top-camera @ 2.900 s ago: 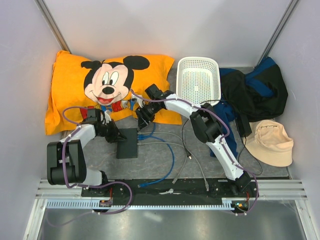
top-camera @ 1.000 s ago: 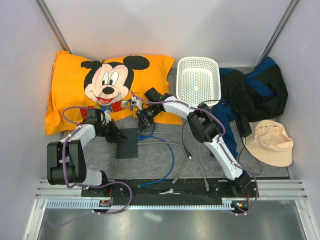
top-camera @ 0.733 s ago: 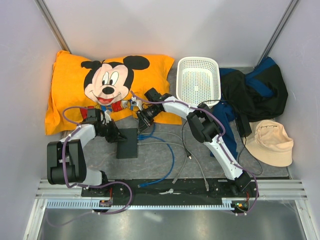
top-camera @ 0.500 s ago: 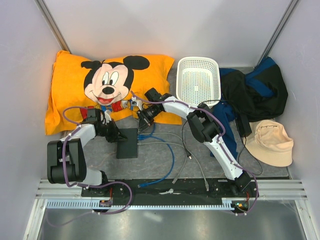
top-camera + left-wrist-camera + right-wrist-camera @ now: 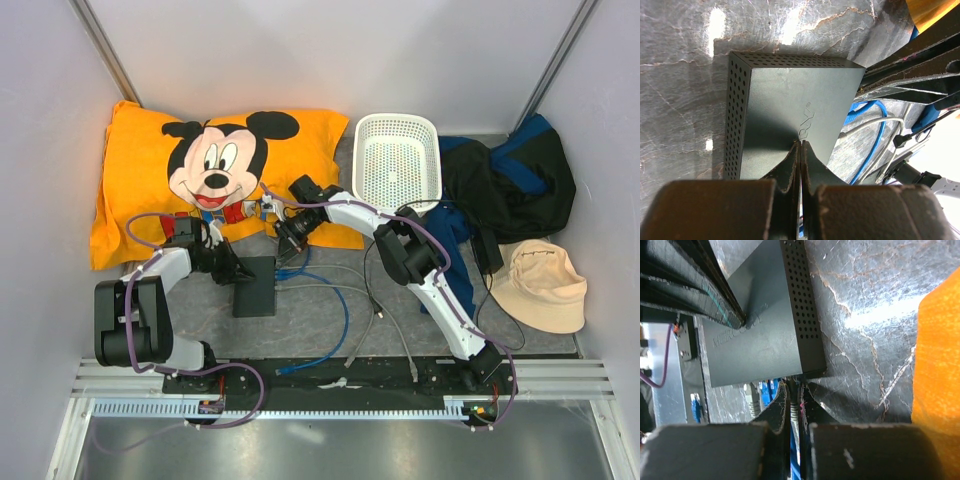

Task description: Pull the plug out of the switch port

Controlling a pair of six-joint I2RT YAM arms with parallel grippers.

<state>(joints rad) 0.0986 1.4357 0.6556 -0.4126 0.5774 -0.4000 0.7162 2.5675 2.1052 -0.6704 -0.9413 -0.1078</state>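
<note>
The switch port (image 5: 255,287) is a flat dark-grey box lying on the table below the orange pillow. My left gripper (image 5: 236,274) is shut, and its tips (image 5: 800,143) press down on the box's top (image 5: 790,100). Blue and grey cables (image 5: 867,107) leave the box's right edge. My right gripper (image 5: 284,251) reaches that socket edge from the pillow side. In the right wrist view it (image 5: 793,386) is shut on a plug (image 5: 794,412), a grey ribbed boot with a grey cable, right at the switch's edge (image 5: 760,335). The top view hides the plug behind the gripper.
Other plugs (image 5: 754,402) sit beside the gripped one. Loose blue cable (image 5: 345,310) and grey cable (image 5: 385,322) trail toward the arm bases. A Mickey pillow (image 5: 200,170) lies behind, a white basket (image 5: 398,160), dark clothes (image 5: 510,185) and a beige hat (image 5: 540,285) to the right.
My right gripper has closed onto the plug at the switch's socket edge. The left gripper stays shut, pressed on the box; neither arm has visibly shifted.
</note>
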